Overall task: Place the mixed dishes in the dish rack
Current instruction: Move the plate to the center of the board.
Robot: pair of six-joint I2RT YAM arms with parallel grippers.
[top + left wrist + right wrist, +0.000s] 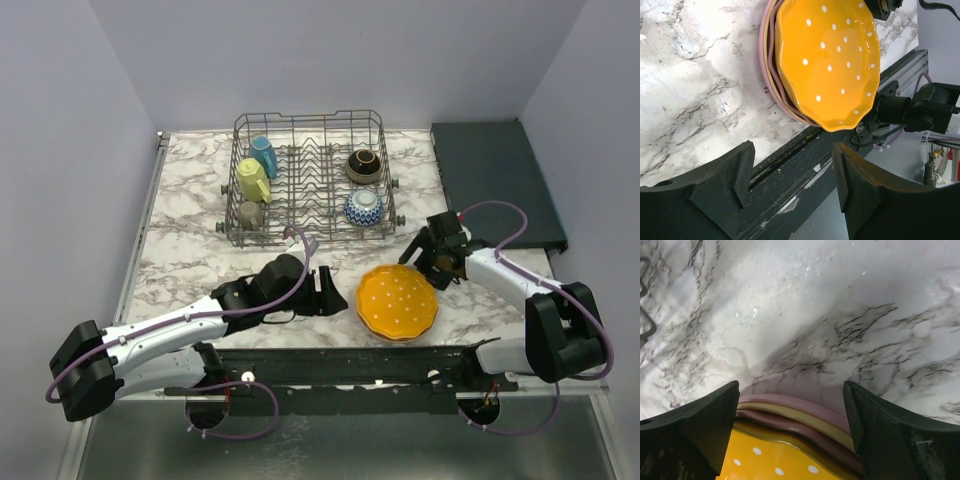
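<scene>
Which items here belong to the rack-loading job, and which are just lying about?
Job:
- dish rack, holding blue mug, yellow mug, grey cup, brown bowl, blue-white bowl
- orange dotted plate stacked on pink plates, on the table

Lying about:
- dark tray, back right

Lab booth, grey walls (60, 150), marble tbl (190, 250)

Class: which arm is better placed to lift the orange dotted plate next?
Likely right: the right gripper, open, straddles the plate stack's far rim; the left gripper, also open, sits beside the stack, apart.
</scene>
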